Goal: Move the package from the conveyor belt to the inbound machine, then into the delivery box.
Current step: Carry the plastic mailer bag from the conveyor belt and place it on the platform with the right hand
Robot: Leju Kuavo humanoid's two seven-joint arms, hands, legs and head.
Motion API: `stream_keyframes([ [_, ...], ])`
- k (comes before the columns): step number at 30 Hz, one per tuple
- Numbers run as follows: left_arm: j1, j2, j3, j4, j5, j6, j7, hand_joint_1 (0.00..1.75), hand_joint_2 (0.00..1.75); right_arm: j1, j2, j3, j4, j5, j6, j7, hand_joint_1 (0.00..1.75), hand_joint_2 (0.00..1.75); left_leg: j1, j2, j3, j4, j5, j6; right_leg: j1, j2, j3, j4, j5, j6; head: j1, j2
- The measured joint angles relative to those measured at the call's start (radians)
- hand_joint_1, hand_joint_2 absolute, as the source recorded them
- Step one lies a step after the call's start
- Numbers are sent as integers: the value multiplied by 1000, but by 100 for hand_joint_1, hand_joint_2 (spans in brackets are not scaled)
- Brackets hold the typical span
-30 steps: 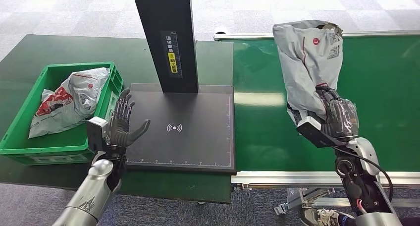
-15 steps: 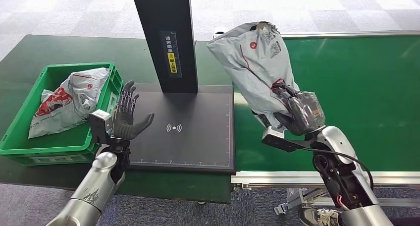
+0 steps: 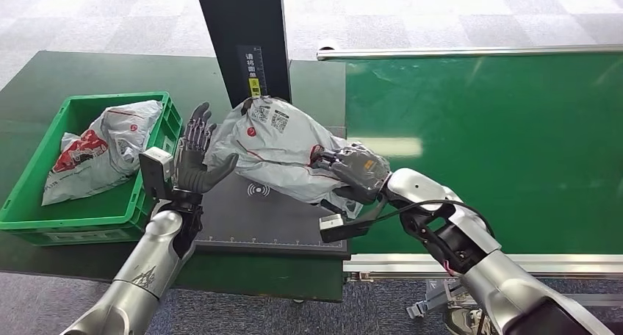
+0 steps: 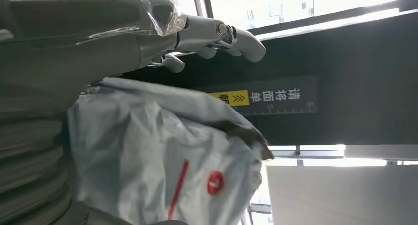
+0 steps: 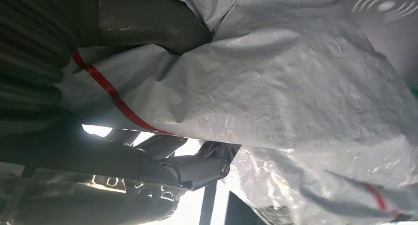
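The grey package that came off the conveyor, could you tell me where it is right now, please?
In the head view, the grey package is over the black scanner platform, at the foot of the dark post. The right robot hand grips it; the left robot hand is beside it.

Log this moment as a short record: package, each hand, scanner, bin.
package: grey mailer bag, over the inbound machine's black pad
right hand: grips the package at its belt-side end
left hand: fingers spread, raised beside the package; contact unclear
delivery box: green crate holding another grey bag
conveyor belt: green
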State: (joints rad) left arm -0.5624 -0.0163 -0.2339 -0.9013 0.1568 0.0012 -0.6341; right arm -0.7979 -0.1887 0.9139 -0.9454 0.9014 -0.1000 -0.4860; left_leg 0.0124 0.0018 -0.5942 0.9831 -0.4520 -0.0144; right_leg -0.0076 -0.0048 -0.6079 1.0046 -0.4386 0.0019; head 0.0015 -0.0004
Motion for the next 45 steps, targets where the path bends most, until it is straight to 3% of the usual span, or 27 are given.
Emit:
stream_keyframes([
  [11, -32, -10, -18, 16, 16, 2, 0, 0, 175, -70, 152, 183, 241, -69, 127, -3, 175, 175, 0, 0, 0, 0, 0, 0, 0, 0, 0, 0, 0, 0, 0, 0],
  [18, -50, -10, -33, 33, 31, 6, -7, 0, 175, -95, 245, 243, 379, -91, 33, 12, 174, 175, 0, 2, 1, 0, 0, 0, 0, 1, 0, 0, 0, 0, 0, 0],
  [22, -58, -12, -38, 50, 42, 6, -20, 0, 175, -98, 289, 255, 434, -103, -23, 9, 3, 175, 0, 2, 1, 0, 0, 0, 0, 1, 0, 0, 0, 0, 0, 0],
  [31, -66, -11, -47, 83, 61, 6, -39, 0, 175, -101, 340, 233, 507, -129, -211, 72, 0, 175, 0, 2, 1, 0, 0, 0, 0, 1, 0, 0, 0, 0, 0, 0],
  [45, -63, -11, -59, 96, 80, 19, -45, 0, 175, -101, 341, 1, 529, -315, -265, 18, 0, 175, 0, 2, 1, 0, 0, 0, 0, 1, 0, 0, 0, 0, 0, 0],
])
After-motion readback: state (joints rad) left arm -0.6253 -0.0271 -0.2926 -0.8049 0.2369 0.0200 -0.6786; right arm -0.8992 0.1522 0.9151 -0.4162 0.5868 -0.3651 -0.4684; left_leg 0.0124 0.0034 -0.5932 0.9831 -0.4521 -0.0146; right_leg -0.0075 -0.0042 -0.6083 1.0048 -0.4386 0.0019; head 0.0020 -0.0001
